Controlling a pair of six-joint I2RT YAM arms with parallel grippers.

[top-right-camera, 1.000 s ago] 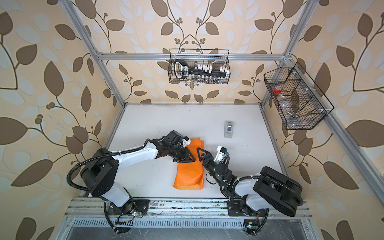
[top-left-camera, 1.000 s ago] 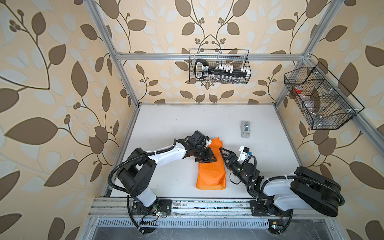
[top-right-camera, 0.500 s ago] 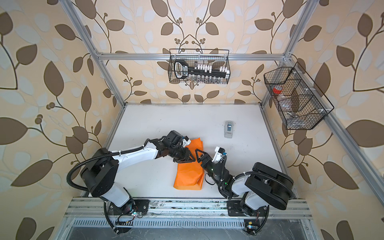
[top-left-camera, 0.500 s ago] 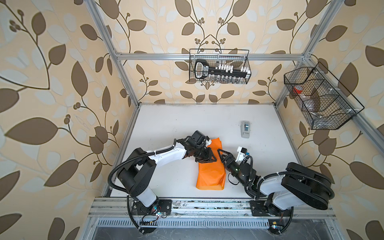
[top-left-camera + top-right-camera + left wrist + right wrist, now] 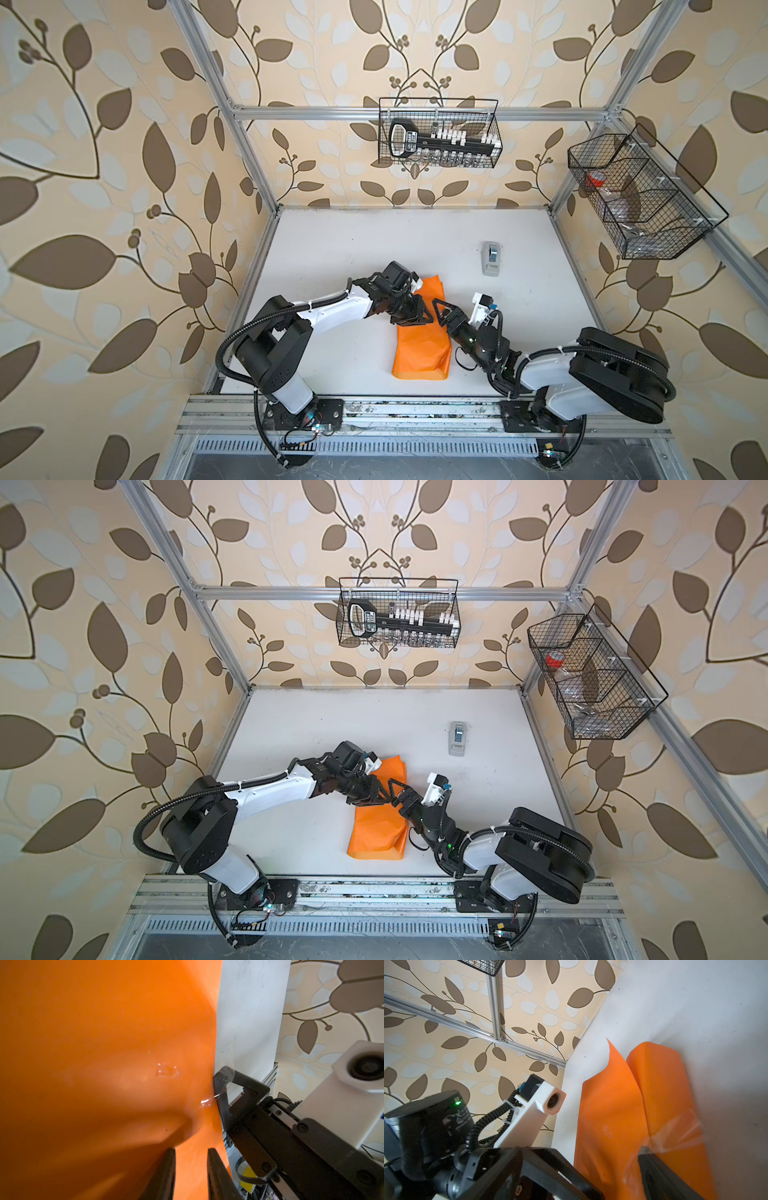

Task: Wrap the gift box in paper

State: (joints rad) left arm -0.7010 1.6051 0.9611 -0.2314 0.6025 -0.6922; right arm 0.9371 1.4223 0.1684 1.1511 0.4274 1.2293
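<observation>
Now, in both top views, the left arm lies low over the surface [image 5: 353, 257] with its elbow bent. The left gripper [image 5: 419, 318] [image 5: 376, 796] sits on the far half of the paper [image 5: 422, 353] [image 5: 376, 833]. The paper is a long folded orange bundle at the front middle of the surface, and the gift box is hidden from sight. The right arm stretches in low from the other side. The right gripper [image 5: 441, 312] [image 5: 395, 791] is at the bundle's right edge, almost meeting the left one. A second ago it stood a little further from the paper, while the left arm and the bundle look unchanged. A grey tape dispenser [image 5: 491, 258] stands well apart, further back.

The left wrist view shows the left gripper [image 5: 191, 1150] over the paper [image 5: 104, 1043]. Its jaws are narrowly parted with nothing clamped between them. One right fingertip [image 5: 223, 1076] carries clear tape and touches the paper's edge.

The right wrist view shows the right jaws spread wide and released. One finger [image 5: 654, 1167] lies over the paper [image 5: 612, 1115], with clear tape [image 5: 679, 1126] on the fold.
</observation>
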